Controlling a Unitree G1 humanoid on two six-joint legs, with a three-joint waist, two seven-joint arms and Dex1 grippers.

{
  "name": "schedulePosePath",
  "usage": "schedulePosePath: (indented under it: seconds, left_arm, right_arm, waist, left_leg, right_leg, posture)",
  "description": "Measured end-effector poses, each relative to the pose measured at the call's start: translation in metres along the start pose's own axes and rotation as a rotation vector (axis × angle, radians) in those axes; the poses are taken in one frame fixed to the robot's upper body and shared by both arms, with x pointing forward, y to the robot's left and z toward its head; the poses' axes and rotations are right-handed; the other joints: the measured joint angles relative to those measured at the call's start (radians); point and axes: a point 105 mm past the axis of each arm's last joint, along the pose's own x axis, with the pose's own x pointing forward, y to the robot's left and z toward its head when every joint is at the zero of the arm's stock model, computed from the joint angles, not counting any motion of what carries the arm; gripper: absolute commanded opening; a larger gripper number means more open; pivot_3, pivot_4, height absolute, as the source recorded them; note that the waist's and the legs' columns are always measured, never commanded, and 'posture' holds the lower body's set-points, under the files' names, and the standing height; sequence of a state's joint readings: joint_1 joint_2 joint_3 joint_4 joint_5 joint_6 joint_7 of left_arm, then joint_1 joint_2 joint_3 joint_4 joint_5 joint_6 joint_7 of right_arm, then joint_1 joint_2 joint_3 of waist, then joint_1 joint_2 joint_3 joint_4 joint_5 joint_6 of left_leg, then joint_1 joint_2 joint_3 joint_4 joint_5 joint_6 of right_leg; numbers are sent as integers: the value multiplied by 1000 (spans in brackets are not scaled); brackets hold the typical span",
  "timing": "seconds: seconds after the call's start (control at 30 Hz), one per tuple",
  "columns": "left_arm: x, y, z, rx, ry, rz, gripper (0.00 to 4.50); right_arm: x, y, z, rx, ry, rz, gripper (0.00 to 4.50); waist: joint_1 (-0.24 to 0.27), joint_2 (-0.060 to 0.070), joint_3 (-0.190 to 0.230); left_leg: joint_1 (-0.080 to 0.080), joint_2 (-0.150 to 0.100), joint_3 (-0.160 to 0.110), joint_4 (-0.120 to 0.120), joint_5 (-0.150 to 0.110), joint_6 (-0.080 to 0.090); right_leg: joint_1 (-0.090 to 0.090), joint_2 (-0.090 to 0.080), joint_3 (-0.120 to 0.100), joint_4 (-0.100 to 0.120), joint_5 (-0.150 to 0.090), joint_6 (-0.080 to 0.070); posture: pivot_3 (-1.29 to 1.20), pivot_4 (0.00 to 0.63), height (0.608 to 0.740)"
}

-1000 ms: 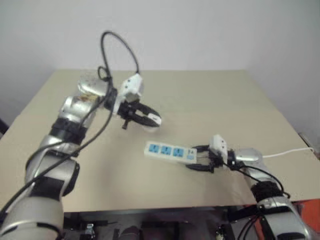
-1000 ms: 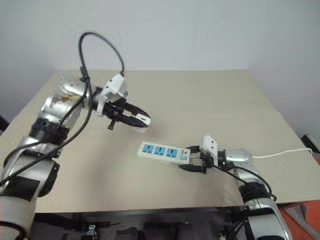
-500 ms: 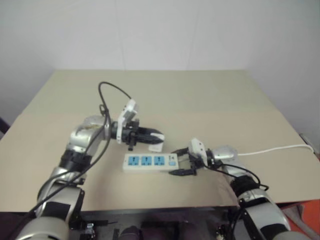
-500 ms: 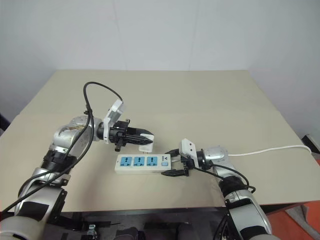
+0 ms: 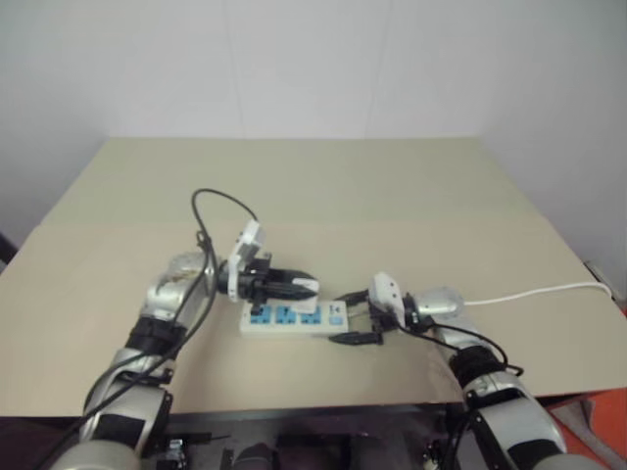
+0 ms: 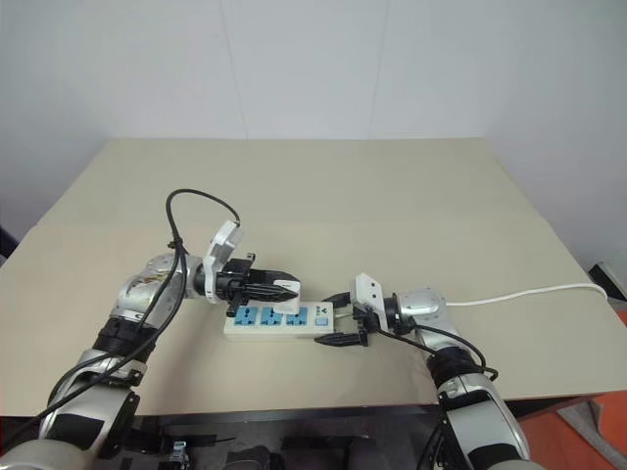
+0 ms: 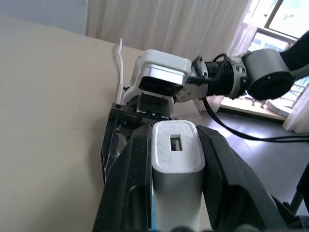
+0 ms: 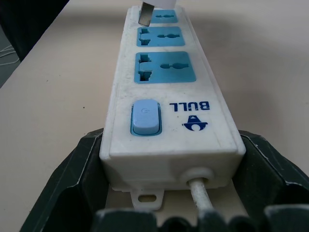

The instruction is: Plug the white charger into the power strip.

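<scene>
The white power strip (image 5: 294,316) lies on the beige table (image 5: 411,196), its three blue sockets facing up. My right gripper (image 5: 355,315) is shut on its switch end, a black finger (image 8: 72,183) pressed to each side. My left gripper (image 5: 300,286) is shut on the white charger (image 7: 175,159) and holds it level over the strip. The charger's metal prong (image 8: 145,13) hangs just above the nearest socket to the switch, not inside it.
The strip's thin white cord (image 5: 534,291) runs off to the table's right edge. The table's front edge lies close below both grippers. Bare tabletop stretches behind the strip toward the white wall.
My left gripper has come down with the charger, from well above the table to just over the strip. The right gripper drew the strip leftward, then held still.
</scene>
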State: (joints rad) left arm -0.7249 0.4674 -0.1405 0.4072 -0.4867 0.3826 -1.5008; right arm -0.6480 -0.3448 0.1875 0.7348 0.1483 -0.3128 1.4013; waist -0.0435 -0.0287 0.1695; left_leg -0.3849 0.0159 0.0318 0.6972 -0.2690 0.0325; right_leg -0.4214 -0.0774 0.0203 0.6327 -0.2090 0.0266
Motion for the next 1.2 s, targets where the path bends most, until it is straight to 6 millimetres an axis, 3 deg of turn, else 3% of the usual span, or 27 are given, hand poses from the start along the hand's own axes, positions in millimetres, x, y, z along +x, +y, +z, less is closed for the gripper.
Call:
schedulePosePath:
  seconds: [0.43,1.2]
  left_arm:
    - [3,1,-21,-51,18,6,1026]
    - [11,12,-26,-31,28,-6,1026]
  right_arm:
    - [0,-1,0,-13,3,-9,3400]
    - [1,0,-1,-14,5,-17,3400]
  waist:
    - [0,0,0]
    - [-1,0,-3]
  left_leg:
    - [1,0,0,-1,0,0]
    - [3,0,0,-1,0,0]
  right_leg:
    - [1,0,0,0,0,0]
    - [2,0,0,0,0,-1]
  posture:
    - [0,150,740]
    - [0,150,740]
